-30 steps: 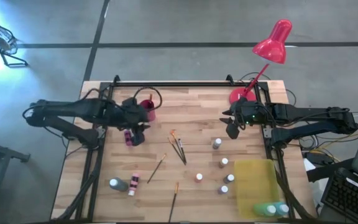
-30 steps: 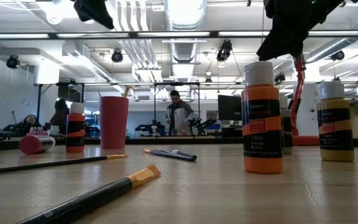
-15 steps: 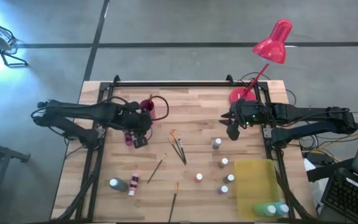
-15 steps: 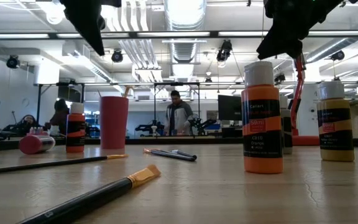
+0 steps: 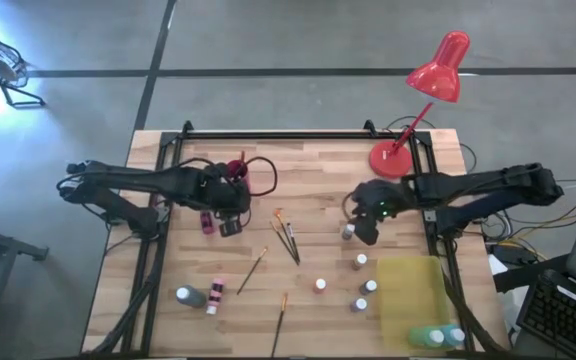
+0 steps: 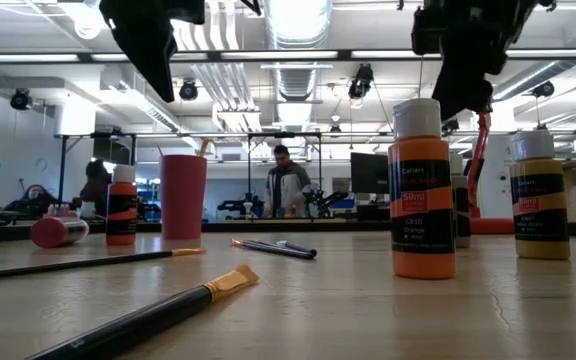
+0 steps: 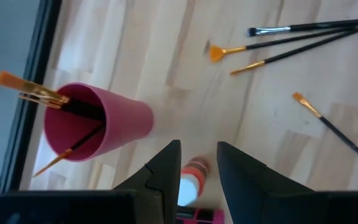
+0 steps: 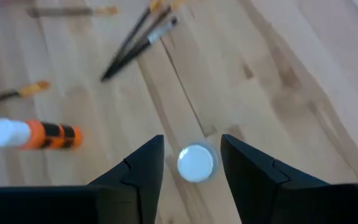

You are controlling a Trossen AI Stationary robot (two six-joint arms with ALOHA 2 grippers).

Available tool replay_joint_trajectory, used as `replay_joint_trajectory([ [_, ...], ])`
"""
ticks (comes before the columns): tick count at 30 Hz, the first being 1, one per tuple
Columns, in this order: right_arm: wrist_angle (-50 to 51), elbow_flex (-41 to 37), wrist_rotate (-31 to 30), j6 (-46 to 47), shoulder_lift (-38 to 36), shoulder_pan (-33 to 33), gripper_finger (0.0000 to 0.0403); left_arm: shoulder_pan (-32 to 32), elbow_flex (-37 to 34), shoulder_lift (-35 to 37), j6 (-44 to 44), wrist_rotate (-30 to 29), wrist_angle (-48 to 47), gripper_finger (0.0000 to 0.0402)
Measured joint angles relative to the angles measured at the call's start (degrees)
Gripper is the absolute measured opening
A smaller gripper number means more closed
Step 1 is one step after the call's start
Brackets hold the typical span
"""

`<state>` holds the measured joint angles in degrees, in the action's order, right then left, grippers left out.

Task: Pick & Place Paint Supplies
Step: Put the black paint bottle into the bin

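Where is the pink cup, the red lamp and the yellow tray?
pink cup (image 7: 126, 121), left wrist view, on its side wall.
red lamp (image 5: 441, 68), high view, on its shade.
yellow tray (image 5: 408, 290), high view, on its bare middle.

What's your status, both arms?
Right gripper open above white-capped bottle, not gripping. Left gripper open, empty, beside pink cup. Nothing blocking.

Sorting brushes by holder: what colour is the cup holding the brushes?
Pink; the cup shows best in the left wrist view.
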<state>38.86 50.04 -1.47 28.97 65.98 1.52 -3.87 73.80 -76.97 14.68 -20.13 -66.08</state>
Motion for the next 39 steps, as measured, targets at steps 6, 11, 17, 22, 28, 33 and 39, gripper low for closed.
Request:
replay_joint_trajectory([
  [6, 10.8, 8.5, -2.2, -2.1, 8.2, 1.4, 0.0174, 0.9, 0.0, 0.0, 0.0, -1.4, 0.0, 0.0110],
  [11, 16.9, 15.5, -6.5, -3.5, 13.2, 2.2, 0.0172, 0.9, 0.0, 0.0, -0.1, -2.6, -0.8, 0.0110],
  [17, 20.0, 20.6, -8.2, -5.8, 15.8, 2.2, 0.0161, 0.5, 0.0, 1.4, 3.9, -1.0, -9.3, 0.0110],
  [22, 20.8, 20.4, -9.5, -6.1, 14.9, 2.2, 0.0151, -1.9, 0.0, 5.7, 10.3, 6.5, -14.8, 0.0110],
  [28, 21.0, 19.7, -12.3, -5.8, 14.0, 1.7, 0.0152, -10.3, 0.1, 12.7, 22.3, 9.3, -16.0, 0.0110],
  [33, 21.0, 19.2, -12.4, -4.1, 13.6, 0.5, 0.0169, -21.7, 0.0, 15.4, 34.0, 9.1, -16.4, 0.0110],
  [39, 20.9, 18.4, -15.0, -1.4, 13.0, -0.3, 0.0190, -35.5, 0.0, 14.8, 44.7, 8.5, -17.1, 0.0110],
])
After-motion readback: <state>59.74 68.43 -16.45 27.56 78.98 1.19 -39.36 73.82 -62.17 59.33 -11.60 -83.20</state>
